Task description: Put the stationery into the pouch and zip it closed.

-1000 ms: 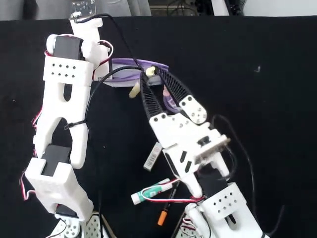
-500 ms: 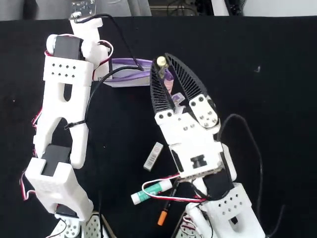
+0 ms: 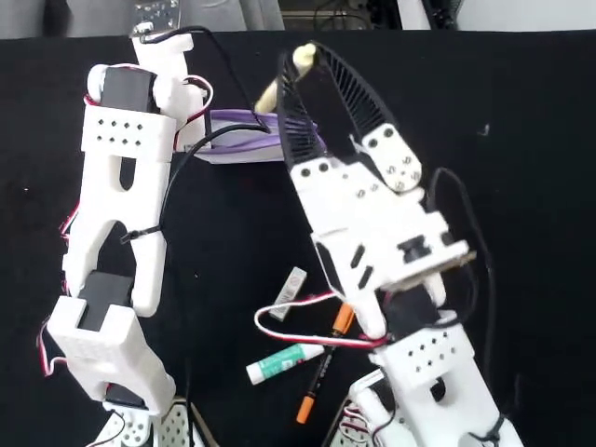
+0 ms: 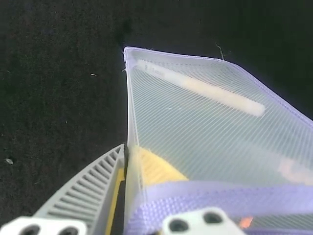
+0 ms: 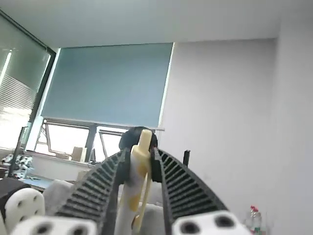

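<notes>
The translucent pouch (image 3: 244,142) with purple trim lies at the back of the black table. My left gripper (image 3: 197,140) is shut on its edge; in the left wrist view the gripper (image 4: 128,152) pinches the pouch (image 4: 205,132) beside the purple zip band, and a pale stick (image 4: 200,89) and something yellow (image 4: 155,169) show through the mesh. My right gripper (image 3: 300,58) is raised above the pouch and tilted up, shut on a cream pen (image 3: 279,79). The right wrist view has the cream pen (image 5: 138,169) clamped between the ribbed fingers (image 5: 105,183), against the room behind.
Near the front of the table lie a green-and-white glue stick (image 3: 284,361), an orange-and-black pen (image 3: 323,365) and a small white eraser (image 3: 289,293), close to the right arm's base. Red and white cables loop over them.
My right gripper has lifted from the pouch's mouth and tilted upward, carrying the cream pen with it. The left arm and the pouch have stayed put.
</notes>
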Controlling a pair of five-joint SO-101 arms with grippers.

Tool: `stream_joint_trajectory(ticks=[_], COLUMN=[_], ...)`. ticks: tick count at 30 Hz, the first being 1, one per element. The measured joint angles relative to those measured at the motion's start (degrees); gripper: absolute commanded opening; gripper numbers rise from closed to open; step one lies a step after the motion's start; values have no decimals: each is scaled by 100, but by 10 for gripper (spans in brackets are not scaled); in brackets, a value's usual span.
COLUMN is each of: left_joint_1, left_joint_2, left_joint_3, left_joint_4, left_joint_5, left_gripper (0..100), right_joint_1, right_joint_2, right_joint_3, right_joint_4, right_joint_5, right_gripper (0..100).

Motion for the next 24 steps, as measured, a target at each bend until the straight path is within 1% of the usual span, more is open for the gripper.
stream_joint_trajectory(ticks=[3, 5, 10, 15, 19, 22, 24], left_joint_1=[0, 0, 0, 0, 0, 0, 0], left_joint_2=[0, 0, 0, 0, 0, 0, 0], left_joint_3=[0, 0, 0, 0, 0, 0, 0], left_joint_4=[0, 0, 0, 0, 0, 0, 0], left_joint_5=[0, 0, 0, -9, -9, -9, -9], left_gripper=[29, 29, 29, 29, 29, 29, 29], right_joint_1=[0, 0, 0, 0, 0, 0, 0], right_joint_2=[132, 132, 132, 132, 132, 185, 343], right_joint_3=[0, 0, 299, 870, 1257, 1495, 1530], right_joint_4=[0, 0, 0, 0, 0, 0, 0], right_joint_5=[-536, -765, -888, -870, -360, -123, -44], right_gripper=[11, 11, 11, 11, 15, 17, 58])
